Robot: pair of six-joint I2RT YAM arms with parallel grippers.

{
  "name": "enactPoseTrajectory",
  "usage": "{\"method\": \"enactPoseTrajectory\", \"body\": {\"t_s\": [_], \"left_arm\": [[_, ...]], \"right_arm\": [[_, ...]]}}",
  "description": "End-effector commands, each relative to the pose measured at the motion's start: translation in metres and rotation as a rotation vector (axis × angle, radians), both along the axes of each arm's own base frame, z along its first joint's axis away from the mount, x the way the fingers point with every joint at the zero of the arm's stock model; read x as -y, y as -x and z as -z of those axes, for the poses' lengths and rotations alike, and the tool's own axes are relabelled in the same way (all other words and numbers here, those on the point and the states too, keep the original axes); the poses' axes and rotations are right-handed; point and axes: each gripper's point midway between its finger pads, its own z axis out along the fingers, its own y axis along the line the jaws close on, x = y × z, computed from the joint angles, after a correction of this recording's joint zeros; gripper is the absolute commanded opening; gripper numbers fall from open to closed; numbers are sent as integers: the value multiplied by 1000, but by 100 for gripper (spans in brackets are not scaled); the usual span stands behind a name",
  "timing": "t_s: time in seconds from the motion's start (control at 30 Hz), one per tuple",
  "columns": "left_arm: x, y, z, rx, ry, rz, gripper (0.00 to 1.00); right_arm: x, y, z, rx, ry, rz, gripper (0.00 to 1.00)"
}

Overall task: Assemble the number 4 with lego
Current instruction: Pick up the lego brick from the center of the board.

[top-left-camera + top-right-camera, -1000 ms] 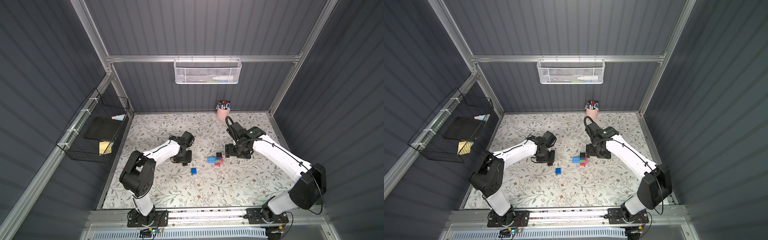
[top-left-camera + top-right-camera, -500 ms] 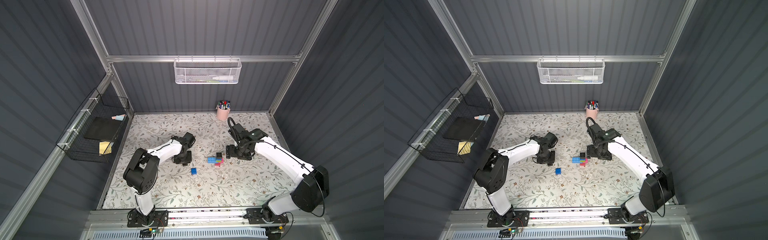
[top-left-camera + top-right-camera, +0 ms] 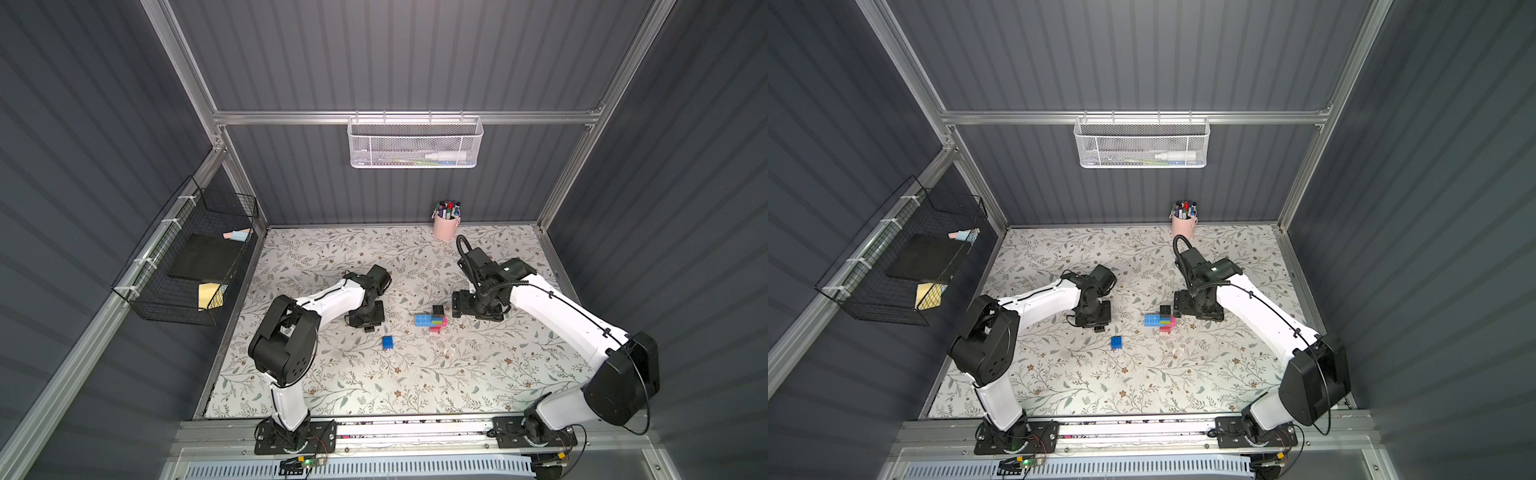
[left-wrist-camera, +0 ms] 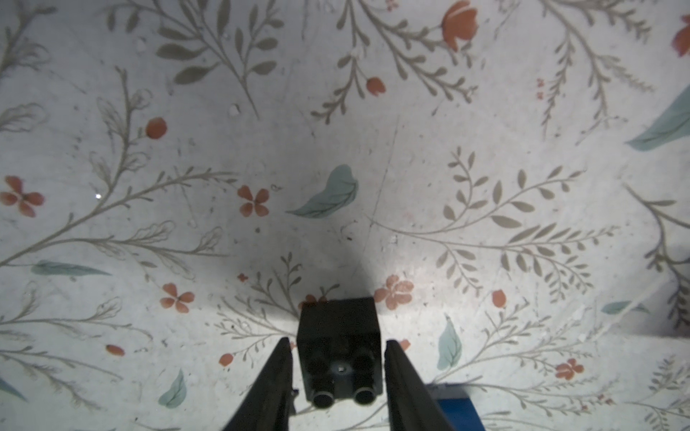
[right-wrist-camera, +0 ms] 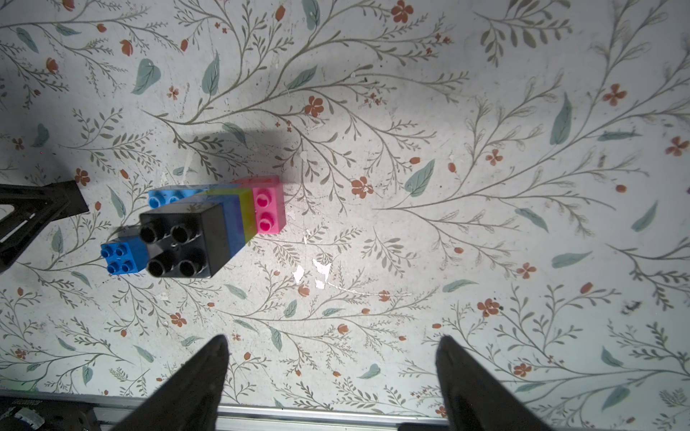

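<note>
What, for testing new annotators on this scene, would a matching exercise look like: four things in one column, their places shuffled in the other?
Things:
1. loose black brick
2. loose dark blue brick
3. pink cup
4. white mesh basket

Places:
A. hanging from the back rail
B. lying alone on the mat, nothing touching it
C. between the jaws of the left end effector
D. standing at the mat's far edge

Pairs: 1-C, 2-B, 3-D, 4-A.

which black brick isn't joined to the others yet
The black brick between the fingers of the left tool, touching no other brick; the other black brick is joined to the coloured bricks.
</note>
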Motion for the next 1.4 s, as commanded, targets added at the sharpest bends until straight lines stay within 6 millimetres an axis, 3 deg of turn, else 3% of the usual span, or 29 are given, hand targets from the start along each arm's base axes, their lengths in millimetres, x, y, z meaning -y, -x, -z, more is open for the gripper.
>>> {"method": "enactPoseTrajectory", "body": {"t_s": [0.0,0.33,0.57,0.8,1.13,1.17,1.37], "left_arm": [[4,-1,4,-9,-2,-14,36],[2,0,4,-10,-4,-17,26],[3,-3,-3,8,1,-17,12],[13,-10,-24,47,43,-10,4],[57,-13,-64,98,143,62,3],[68,-19,-78,124,175,71,3],[98,-14,-95,129,237,117,3]], "right_arm": [[4,3,-2,2,1,0,87],[5,4,-1,2,1,-1,88],[0,3,3,-10,-18,-1,88],[-6,2,3,-8,-50,-3,91],[-24,-9,10,27,-134,-33,93],[-26,-10,10,35,-139,-43,93],[-34,-18,13,47,-159,-68,93]]}}
